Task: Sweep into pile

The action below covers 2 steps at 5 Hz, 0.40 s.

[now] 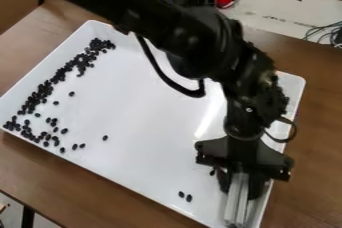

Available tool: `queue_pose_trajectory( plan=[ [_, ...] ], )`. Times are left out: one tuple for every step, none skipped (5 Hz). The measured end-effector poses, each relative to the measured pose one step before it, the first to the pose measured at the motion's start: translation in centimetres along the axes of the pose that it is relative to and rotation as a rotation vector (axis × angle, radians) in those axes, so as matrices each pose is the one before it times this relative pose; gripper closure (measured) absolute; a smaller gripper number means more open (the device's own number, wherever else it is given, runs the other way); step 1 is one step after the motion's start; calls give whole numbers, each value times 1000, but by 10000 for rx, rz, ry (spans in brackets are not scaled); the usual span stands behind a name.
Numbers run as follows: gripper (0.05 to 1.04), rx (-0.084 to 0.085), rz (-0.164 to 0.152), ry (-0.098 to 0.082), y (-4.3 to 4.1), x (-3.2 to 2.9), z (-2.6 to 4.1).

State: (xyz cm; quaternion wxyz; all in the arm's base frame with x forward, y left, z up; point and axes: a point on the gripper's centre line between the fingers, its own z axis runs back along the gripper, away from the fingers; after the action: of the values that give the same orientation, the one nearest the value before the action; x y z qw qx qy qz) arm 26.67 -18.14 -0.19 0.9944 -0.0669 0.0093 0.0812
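Minding snags | gripper clamped on pale tool | catching the tray rim, we could scatter the black beans

From where I stand, the tray looks like smooth white plastic, glossy enough that light streaks off it towards its right edge. Under it, the table has a smooth brown wood look. The black arm seems hard plastic, faintly shiny. Near the tray's lower right corner, pale bars look smooth — plastic or metal, I can't tell.
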Motion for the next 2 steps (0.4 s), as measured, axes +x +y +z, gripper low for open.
queue_pose_trajectory(
  plan=[
    [720,879,-334,131,3806,403,226],
    [721,457,289,474,5564,-314,-83]
  ],
)
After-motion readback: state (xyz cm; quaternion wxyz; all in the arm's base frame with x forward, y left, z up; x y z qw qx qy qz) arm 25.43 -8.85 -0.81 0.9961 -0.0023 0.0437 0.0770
